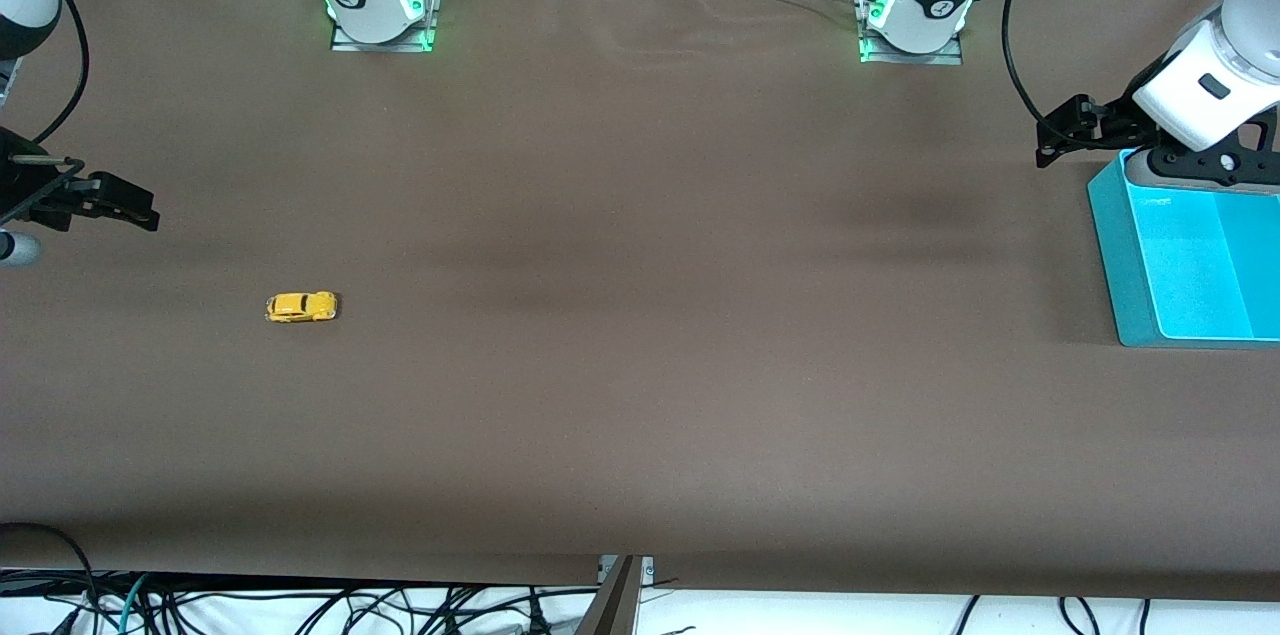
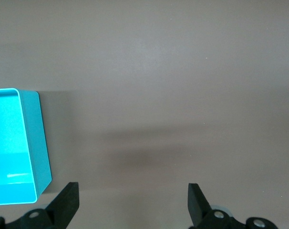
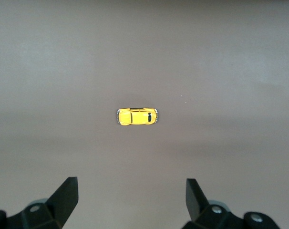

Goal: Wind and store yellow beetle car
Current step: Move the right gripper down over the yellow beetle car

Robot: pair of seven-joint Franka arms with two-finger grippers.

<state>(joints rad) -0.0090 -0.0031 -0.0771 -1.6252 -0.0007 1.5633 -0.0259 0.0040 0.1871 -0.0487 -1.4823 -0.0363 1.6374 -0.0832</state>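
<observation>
Currently tiny bright yellow beetle-shaped toy car (image 1: pixel 301 306) sits alone on brown worktop (image 1: pixel 640 365), toward right arm's end. Right end effector (image 3: pixel 130 200) released, empty, up over the worktop by the car. Left end effector (image 2: pixel 132 202) released, waits by turquoise plastic bin (image 1: pixel 1130 265). Risk: car so small that wide fingers pinch off-centre, flicking or rolling it away.

car (image 1: pixel 300 306): yellow, dark windows | bin (image 1: pixel 1120 255): turquoise | table (image 1: pixel 640 395): brown
</observation>
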